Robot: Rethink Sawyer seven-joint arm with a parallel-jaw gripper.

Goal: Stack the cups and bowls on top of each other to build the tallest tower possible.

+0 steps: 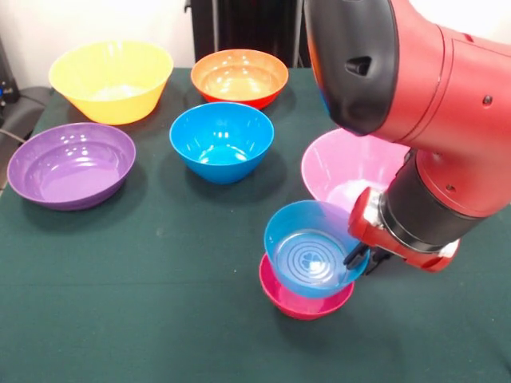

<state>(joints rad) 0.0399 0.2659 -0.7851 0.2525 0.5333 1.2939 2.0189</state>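
Front view: the small blue bowl [310, 249] is seen nested, tilted, in the magenta-red bowl [303, 299] on the table [144, 303]. Its right rim appears pinched by the pincer [356, 257]. If released crooked, it could slide off.

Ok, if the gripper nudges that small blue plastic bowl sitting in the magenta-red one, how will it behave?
The small blue plastic bowl sits tilted in the small magenta-red plastic bowl, so it would probably rock or slide rather than stay put. Its glossy surface suggests it is slippery. It looks thin and rigid, likely light.
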